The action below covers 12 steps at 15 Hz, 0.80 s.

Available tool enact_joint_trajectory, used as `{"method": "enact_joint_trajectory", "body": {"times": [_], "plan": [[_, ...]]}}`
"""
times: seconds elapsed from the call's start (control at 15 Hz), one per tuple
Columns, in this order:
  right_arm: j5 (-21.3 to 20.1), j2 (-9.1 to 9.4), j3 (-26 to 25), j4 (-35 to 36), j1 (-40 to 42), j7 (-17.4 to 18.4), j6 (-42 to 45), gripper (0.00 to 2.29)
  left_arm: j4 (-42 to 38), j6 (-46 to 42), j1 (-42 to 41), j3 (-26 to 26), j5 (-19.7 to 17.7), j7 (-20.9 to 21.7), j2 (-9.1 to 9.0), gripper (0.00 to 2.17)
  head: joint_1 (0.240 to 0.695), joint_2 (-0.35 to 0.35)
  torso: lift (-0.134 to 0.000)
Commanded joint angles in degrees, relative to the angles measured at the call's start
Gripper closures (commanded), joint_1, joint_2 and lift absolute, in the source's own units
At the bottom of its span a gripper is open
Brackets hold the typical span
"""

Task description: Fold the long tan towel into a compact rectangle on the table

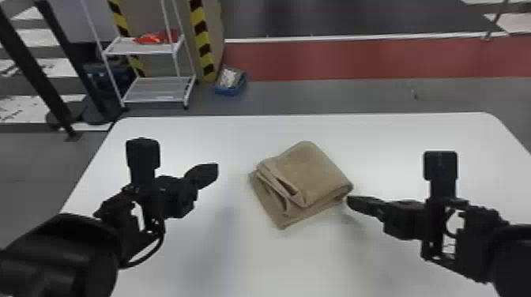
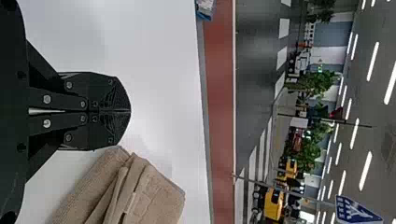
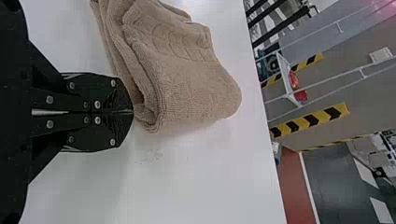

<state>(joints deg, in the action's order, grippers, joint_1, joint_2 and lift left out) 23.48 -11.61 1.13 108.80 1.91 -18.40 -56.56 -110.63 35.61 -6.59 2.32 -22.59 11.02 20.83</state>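
- Your left hand (image 1: 215,170) was above the left part of the white tabletop (image 1: 395,138), well apart from the towel (image 1: 316,170) and pointing in toward it.
- It was closed and gripped nothing: in the left wrist view, you could see the two flat black fingers of your left hand (image 2: 129,111) pressed together along a straight seam.
- Your right hand (image 1: 349,201) was closed too, its two fingers meeting tip to tip in the right wrist view, with no cloth between them.
- Its tips were right beside the towel's near right corner (you could not tell whether they touched the cloth).
- You had the tan towel around the middle of the tabletop, folded into a thick, compact packet that sat at an angle to the far table edge.
- The packet's top was fairly smooth, with a rounded fold at its right corner, next to your right hand.
- On its left side the layers were uneven: strips of cloth bunched there, a dark gap opened between them, and a lower layer stuck out past the top one toward you.
- Beyond the tabletop, on your left, there was a white rack (image 1: 158,90) with something red (image 1: 152,38) on its upper shelf, and a blue bin (image 1: 229,91) was on the floor just beside it.
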Motion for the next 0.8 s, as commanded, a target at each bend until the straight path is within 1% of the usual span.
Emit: {"method": "enact_joint_trajectory", "body": {"times": [0.0,0.07,0.2,0.33,0.47,0.6,0.67,0.73], "plan": [[-0.3,0.71,1.4,-4.0,-3.8,0.9,0.3,1.65,0.2,0.0,0.1,0.1,-0.1,0.1,0.08,1.91,0.695,0.080,-0.128],[-0.3,0.98,2.3,-6.1,-5.9,1.6,1.4,1.65,0.4,0.0,0.1,0.1,-0.2,0.1,0.00,1.91,0.695,0.081,-0.128],[-1.5,2.12,4.0,-10.9,-11.0,2.9,2.3,1.65,0.6,0.0,0.1,0.2,-0.5,0.4,0.00,1.91,0.695,0.085,-0.128],[-1.9,3.26,5.6,-17.6,-16.8,2.9,4.4,1.65,0.9,0.0,0.2,0.4,-0.8,0.6,0.00,1.91,0.695,0.089,-0.128],[-2.0,3.79,6.7,-23.0,-20.6,2.8,7.7,1.65,1.2,-0.1,0.4,0.6,-0.8,0.7,-0.36,1.91,0.695,0.094,-0.128],[-1.9,3.70,7.0,-23.8,-20.4,2.1,8.8,1.65,2.0,-0.1,0.8,0.8,-0.8,0.8,-0.44,1.91,0.695,0.096,-0.128],[-1.2,3.26,5.9,-23.1,-18.2,1.2,9.3,1.65,2.6,-0.5,1.1,1.3,-0.8,0.8,-0.44,1.91,0.695,0.096,-0.128],[-0.7,2.91,4.6,-20.9,-15.6,-0.1,9.1,1.65,3.2,-1.0,1.4,1.6,-0.8,0.8,-0.44,1.91,0.695,0.097,-0.128]]}}
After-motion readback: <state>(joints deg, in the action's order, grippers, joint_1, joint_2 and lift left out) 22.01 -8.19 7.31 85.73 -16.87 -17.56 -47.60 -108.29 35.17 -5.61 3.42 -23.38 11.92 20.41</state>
